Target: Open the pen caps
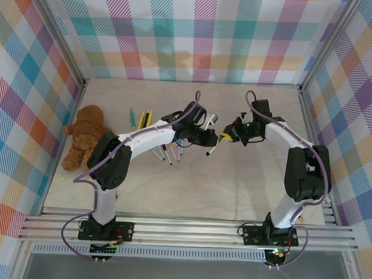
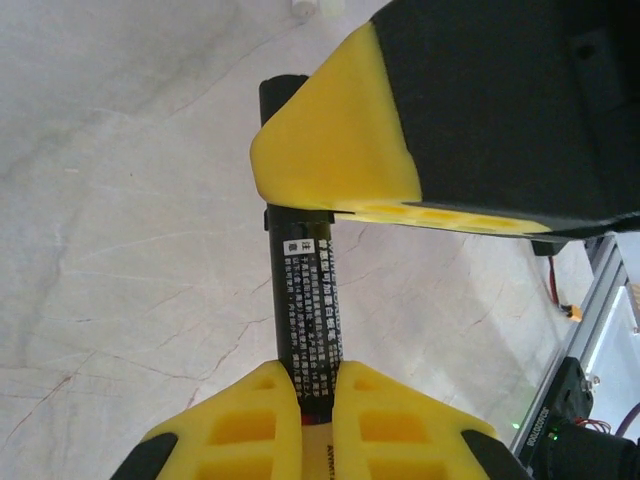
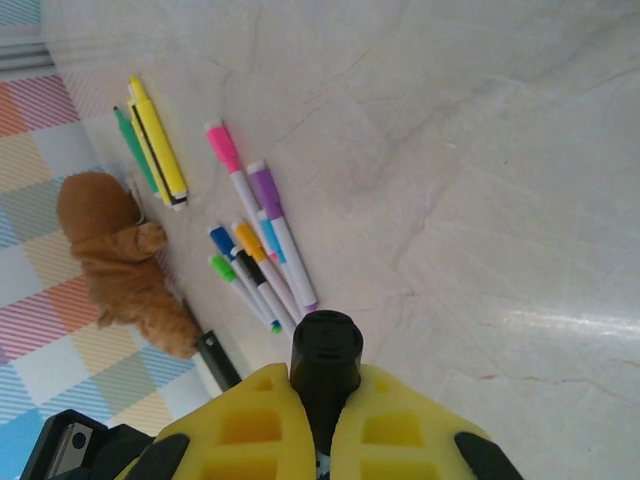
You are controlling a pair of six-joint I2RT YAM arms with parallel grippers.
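Observation:
A black pen (image 2: 308, 290) with white print hangs above the table between both arms. My left gripper (image 2: 318, 385) is shut on its barrel. My right gripper (image 3: 325, 385) is shut on its black pen cap (image 3: 326, 345), and one of its yellow fingers (image 2: 340, 150) hides part of the cap in the left wrist view. From above, the left gripper (image 1: 211, 136) and the right gripper (image 1: 229, 138) meet tip to tip at mid-table. Several capped pens lie on the table, among them a pink one (image 3: 225, 150), a purple one (image 3: 270, 195) and an orange one (image 3: 248, 245).
A brown teddy bear (image 1: 84, 135) lies at the left wall. Yellow and green markers (image 1: 140, 118) lie beside it, and the thin pens (image 1: 173, 152) lie under the left arm. Checked walls close the table on three sides.

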